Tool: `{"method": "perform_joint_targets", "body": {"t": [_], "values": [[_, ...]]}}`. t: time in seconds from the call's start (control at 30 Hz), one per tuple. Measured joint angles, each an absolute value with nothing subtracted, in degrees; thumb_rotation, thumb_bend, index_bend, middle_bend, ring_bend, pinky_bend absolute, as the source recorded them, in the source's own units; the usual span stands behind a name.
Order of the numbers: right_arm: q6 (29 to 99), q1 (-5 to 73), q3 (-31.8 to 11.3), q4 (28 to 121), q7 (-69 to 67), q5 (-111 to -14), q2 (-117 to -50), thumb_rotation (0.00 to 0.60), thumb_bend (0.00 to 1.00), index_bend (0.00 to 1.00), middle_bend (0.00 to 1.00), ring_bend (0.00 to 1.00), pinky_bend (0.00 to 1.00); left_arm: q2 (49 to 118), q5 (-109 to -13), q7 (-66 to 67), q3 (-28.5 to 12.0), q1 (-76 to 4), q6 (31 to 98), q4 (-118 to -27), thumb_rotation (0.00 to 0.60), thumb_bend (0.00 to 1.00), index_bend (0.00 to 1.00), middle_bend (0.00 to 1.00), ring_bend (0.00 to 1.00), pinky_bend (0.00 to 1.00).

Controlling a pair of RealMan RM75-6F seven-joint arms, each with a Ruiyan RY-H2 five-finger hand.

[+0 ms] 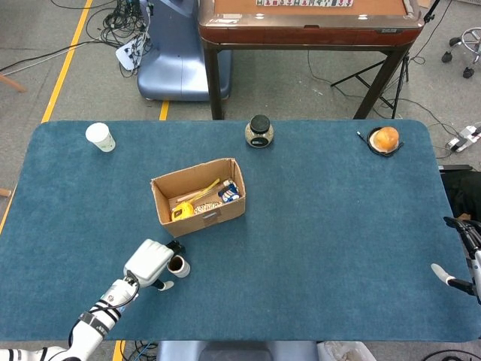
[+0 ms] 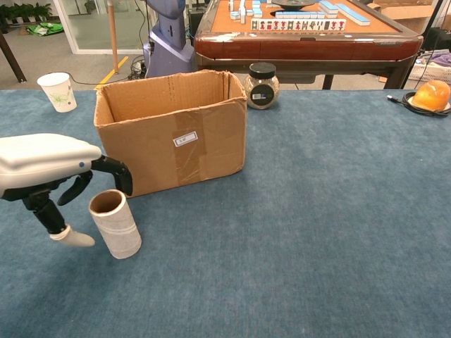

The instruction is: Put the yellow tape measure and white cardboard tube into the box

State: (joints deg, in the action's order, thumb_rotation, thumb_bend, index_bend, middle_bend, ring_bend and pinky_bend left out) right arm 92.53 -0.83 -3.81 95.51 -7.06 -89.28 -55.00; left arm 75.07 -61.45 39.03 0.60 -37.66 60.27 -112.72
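My left hand (image 2: 53, 176), fingers spread and holding nothing, brackets the upright white cardboard tube (image 2: 115, 223) to grasp it for the box (image 2: 173, 134).

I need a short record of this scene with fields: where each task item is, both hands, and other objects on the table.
tape measure: yellow tape measure lies inside the box
tube: white cardboard tube stands upright on the table, in front of the box
left hand: left hand beside the tube, fingers spread around its top, not gripping it
right hand: right hand at the table's right edge, mostly out of frame
others: paper cup, jar, orange object
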Motion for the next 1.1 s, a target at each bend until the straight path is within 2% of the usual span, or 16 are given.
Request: {"method": "perform_joint_targets", "body": {"t": [0.57,1.1], "values": [[92.6,-0.9,-3.8,95.5,-7.4,-89.5,-54.8,0.6,0.11,0.2,0.28,0.19,0.43,77.4,-59.5,41.1,0.5,-38.9,61.2,-110.8,0.6,0.12,0.43,0.42,0.66,0.9],[92.7,-0.9,-3.9,95.5,-7.7,-89.5,-54.8,0.6,0.11,0.2,0.28,0.19,0.43,78.0,-60.9,40.0,1.0,-38.9,61.5,-110.0,0.6,0.13,0.59,0.61,0.66,0.89]]}}
